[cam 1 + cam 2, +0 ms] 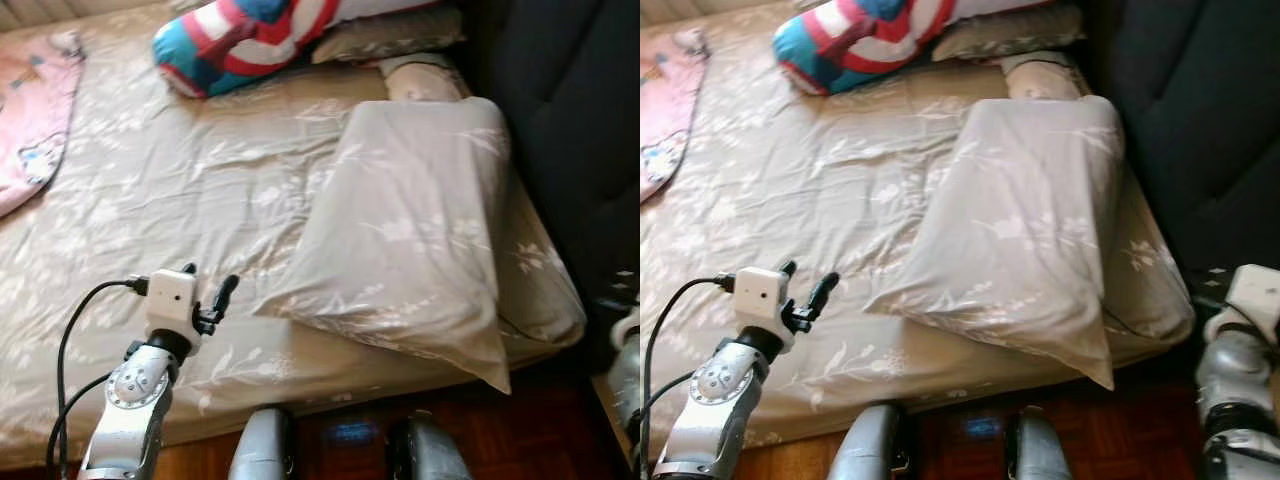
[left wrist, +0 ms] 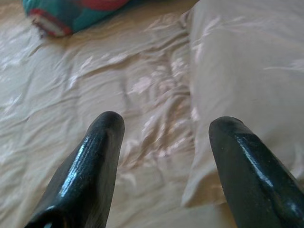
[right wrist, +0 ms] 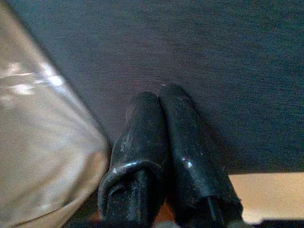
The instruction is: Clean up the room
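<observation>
Wood floor (image 1: 560, 430) nearest, our two legs (image 1: 262, 445) at the bed's (image 1: 130, 200) near edge. Left gripper (image 1: 207, 284) raised over the near part of the beige sheet (image 2: 71, 95), fingers (image 2: 95, 156) spread apart, gripping nothing, cable (image 1: 75, 320) looping off the wrist. Right gripper (image 3: 164, 142) hangs low by our right side, fingers pressed together, nothing between them, facing the dark headboard (image 3: 190, 47). Just beyond the left gripper, toward our right: the big beige pillow (image 1: 420, 230) lies skewed across the bed, near corner hanging over the bed edge, far end toward the headboard (image 1: 580, 120). Farther back, a red-white-blue cushion (image 1: 250, 40) and a second pillow (image 1: 390, 35) beside it. Pink blanket (image 1: 35, 110) at the far left edge of the bed.
</observation>
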Robot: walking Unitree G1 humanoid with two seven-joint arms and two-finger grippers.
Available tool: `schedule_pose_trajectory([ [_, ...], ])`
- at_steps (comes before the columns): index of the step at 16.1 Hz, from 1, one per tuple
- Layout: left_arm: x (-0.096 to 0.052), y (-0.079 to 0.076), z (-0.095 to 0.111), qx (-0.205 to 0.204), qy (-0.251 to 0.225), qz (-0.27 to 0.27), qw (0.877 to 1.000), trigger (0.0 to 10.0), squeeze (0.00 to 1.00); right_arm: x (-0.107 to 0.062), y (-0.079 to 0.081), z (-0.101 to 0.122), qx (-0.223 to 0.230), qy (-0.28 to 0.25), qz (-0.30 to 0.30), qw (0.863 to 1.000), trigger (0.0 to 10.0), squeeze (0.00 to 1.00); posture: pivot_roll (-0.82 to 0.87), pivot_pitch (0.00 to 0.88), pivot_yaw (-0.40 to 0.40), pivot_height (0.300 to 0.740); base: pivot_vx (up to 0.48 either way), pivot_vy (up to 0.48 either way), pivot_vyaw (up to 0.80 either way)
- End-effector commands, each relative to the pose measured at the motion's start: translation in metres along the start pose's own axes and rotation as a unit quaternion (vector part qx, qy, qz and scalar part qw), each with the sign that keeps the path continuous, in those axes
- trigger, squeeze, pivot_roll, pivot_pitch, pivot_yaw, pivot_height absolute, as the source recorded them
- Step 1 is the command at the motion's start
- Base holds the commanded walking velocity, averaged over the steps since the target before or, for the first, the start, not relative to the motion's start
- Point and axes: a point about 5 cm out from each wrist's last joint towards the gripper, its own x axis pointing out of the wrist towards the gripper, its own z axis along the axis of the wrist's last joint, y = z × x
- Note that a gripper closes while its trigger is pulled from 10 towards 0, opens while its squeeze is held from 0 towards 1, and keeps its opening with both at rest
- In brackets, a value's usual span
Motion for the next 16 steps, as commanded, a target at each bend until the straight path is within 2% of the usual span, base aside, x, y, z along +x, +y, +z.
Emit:
schedule_pose_trajectory([
  [1, -0.005, 0.004, -0.007, 0.01, 0.014, 0.003, 1.0, 10.0, 0.0, 0.003, -0.014, 0.001, -0.008, 0.002, -0.03, 1.0, 0.0, 0.0, 0.03, 0.266, 0.083, 0.671, 0.0, 0.0, 0.0],
  [2, -0.006, 0.005, -0.007, 0.011, 0.015, 0.004, 1.0, 10.0, 0.0, 0.004, -0.016, 0.005, -0.012, 0.001, -0.028, 1.0, 0.0, 0.0, 0.03, 0.265, 0.083, 0.671, 0.0, 0.0, 0.0],
  [3, -0.006, 0.004, -0.008, 0.012, 0.017, 0.004, 1.0, 10.0, 0.0, 0.003, -0.001, 0.0, 0.006, 0.022, 0.02, 1.0, 7.4, 0.0, 0.03, 0.266, 0.084, 0.671, 0.0, 0.0, 0.0],
  [4, -0.006, 0.004, -0.009, 0.013, 0.017, 0.003, 1.0, 10.0, 0.0, 0.001, 0.006, -0.003, 0.016, 0.027, 0.038, 0.999, 10.0, 0.0, 0.03, 0.266, 0.085, 0.671, 0.0, 0.0, 0.0],
  [5, -0.005, 0.004, -0.009, 0.013, 0.017, 0.002, 1.0, 10.0, 0.0, -0.008, 0.03, -0.014, 0.042, 0.04, 0.102, 0.993, 10.0, 0.0, 0.04, 0.267, 0.089, 0.671, 0.0, 0.0, 0.0],
  [7, -0.005, 0.004, -0.008, 0.015, 0.017, 0.0, 1.0, 10.0, 0.0, -0.029, 0.066, -0.039, 0.077, 0.078, 0.187, 0.976, 10.0, 0.0, 0.04, 0.269, 0.094, 0.671, 0.0, 0.0, 0.0],
  [8, -0.005, 0.004, -0.008, 0.017, 0.017, -0.001, 1.0, 10.0, 0.0, -0.043, 0.084, -0.053, 0.099, 0.096, 0.223, 0.965, 10.0, 1.0, 0.05, 0.271, 0.097, 0.671, 0.0, 0.0, 0.0],
  [11, -0.005, 0.006, -0.008, 0.019, 0.018, -0.001, 1.0, 10.0, 0.0, -0.06, 0.104, -0.059, 0.143, 0.09, 0.27, 0.948, 10.0, 1.0, 0.05, 0.273, 0.096, 0.671, 0.0, 0.0, 0.0],
  [12, -0.005, 0.006, -0.008, 0.019, 0.018, -0.001, 1.0, 10.0, 0.0, -0.061, 0.106, -0.057, 0.151, 0.083, 0.277, 0.945, 10.0, 1.0, 0.05, 0.273, 0.095, 0.671, 0.0, 0.0, 0.0],
  [14, -0.006, 0.003, -0.01, 0.016, 0.02, -0.002, 1.0, 10.0, 0.0, -0.064, 0.11, -0.049, 0.186, 0.065, 0.326, 0.925, 10.0, 1.0, 0.04, 0.272, 0.088, 0.671, 0.0, 0.0, 0.0],
  [16, -0.006, 0.001, -0.01, 0.014, 0.02, -0.003, 1.0, 10.0, 0.0, -0.066, 0.111, -0.045, 0.186, 0.053, 0.348, 0.917, 10.0, 1.0, 0.04, 0.271, 0.083, 0.671, 0.0, 0.0, 0.0],
])
